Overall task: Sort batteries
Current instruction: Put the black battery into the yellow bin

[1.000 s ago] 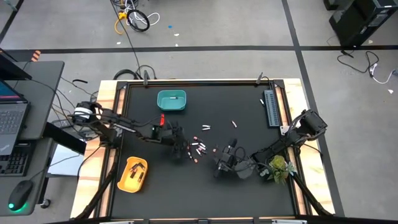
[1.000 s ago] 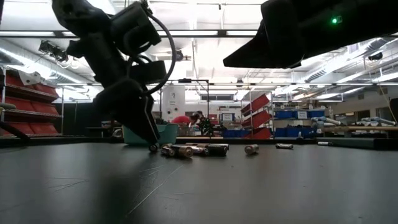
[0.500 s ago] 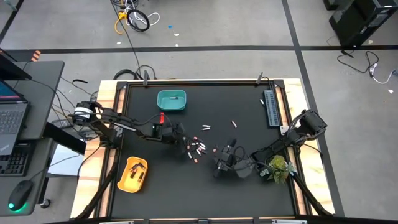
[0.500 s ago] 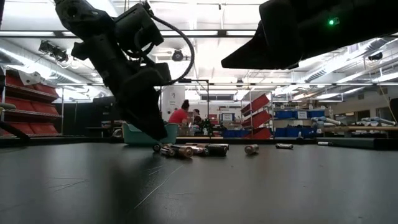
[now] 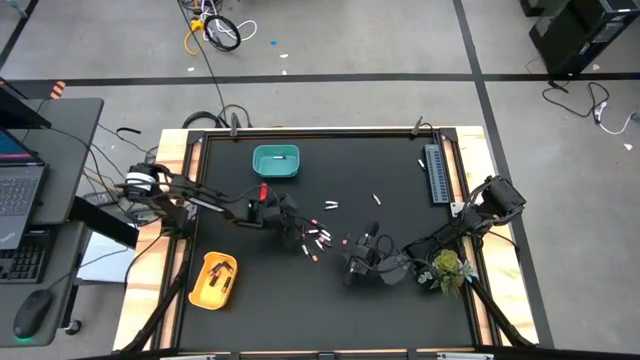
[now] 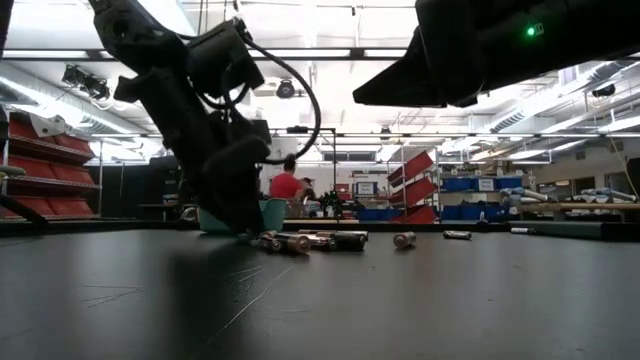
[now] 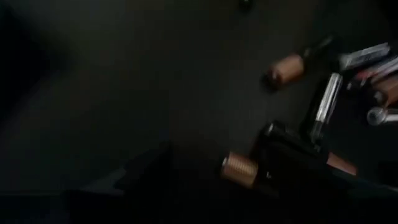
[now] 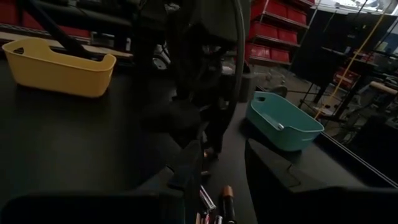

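Hovering my left end effector (image 5: pixel 292 232) low beside the batteries (image 5: pixel 317 240) on the worktop (image 5: pixel 400 310), fingers spread and empty, right end effector (image 5: pixel 362 262) waiting nearby, its grip I cannot tell.

black-topped, wood-edged table (image 5: pixel 240 300); on it a teal plastic bin (image 5: pixel 275 162), yellow plastic bin (image 5: pixel 214 279), grey ribbed strip (image 5: pixel 437 172), small green plant (image 5: pixel 449 269), and scattered slim cylindrical batteries (image 5: pixel 318 238).

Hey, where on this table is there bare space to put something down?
Bare mat lies between the teal bin and the grey ribbed strip, and along the near edge right of the yellow bin. The middle is crowded: batteries, left gripper, right gripper.
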### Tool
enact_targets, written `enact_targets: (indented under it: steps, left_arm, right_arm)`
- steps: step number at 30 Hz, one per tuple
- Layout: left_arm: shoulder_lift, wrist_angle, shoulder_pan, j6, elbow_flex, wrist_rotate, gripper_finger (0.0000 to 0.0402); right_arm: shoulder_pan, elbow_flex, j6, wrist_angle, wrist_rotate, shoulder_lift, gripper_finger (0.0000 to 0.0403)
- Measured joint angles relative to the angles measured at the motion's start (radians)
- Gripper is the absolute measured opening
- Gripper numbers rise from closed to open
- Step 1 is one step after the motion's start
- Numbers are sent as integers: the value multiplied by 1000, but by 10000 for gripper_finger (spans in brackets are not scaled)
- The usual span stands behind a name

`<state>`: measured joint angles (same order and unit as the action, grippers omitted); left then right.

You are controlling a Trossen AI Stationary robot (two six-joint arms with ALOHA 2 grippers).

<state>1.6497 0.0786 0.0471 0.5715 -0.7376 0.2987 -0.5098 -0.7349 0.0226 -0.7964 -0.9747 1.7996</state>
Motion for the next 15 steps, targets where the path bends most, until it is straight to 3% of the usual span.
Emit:
enact_targets:
  steps: [8, 15]
  left_arm:
    - [37, 12, 1, 12, -5, -5, 273]
    - [-56, 131, 4, 11, -5, -42, 269]
  right_arm:
    - [0, 0, 7, -3, 1, 0, 110]
    - [-1, 0, 7, -3, 1, 0, 110]
